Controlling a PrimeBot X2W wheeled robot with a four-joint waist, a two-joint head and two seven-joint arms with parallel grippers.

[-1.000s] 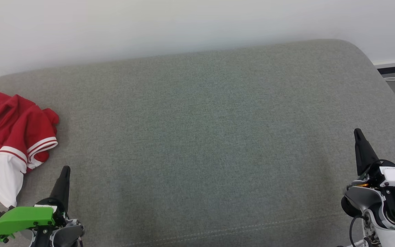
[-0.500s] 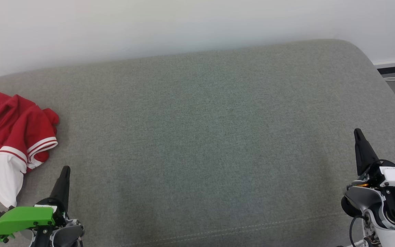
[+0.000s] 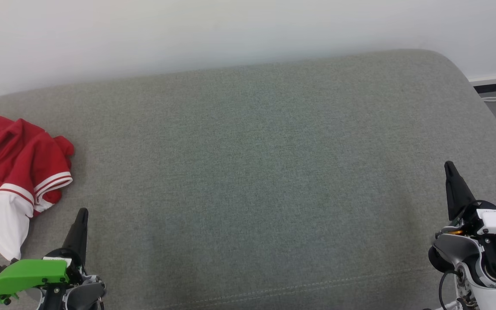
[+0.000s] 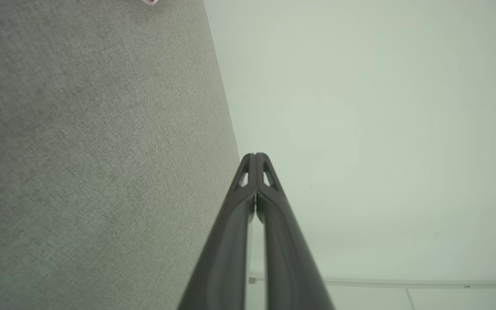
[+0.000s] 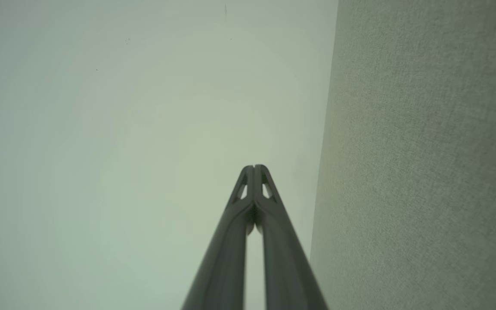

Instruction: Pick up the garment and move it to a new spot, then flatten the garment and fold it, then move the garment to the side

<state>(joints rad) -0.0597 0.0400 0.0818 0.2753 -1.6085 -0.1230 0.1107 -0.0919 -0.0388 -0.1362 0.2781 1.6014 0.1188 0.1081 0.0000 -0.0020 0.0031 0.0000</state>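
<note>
A grey fabric couch seat [image 3: 256, 163] carries a crumpled red-and-white garment [image 3: 13, 172] at its left end.

The garment [image 3: 13, 172], red with a white panel and red-striped white trim, is seen crumpled in a loose unfolded heap, laid at the far left of the grey upholstered cushion [image 3: 252, 172]

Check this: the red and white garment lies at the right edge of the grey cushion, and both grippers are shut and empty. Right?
No: the head view shows the garment at the left edge of the cushion. The left gripper and right gripper are shut and empty.
</note>
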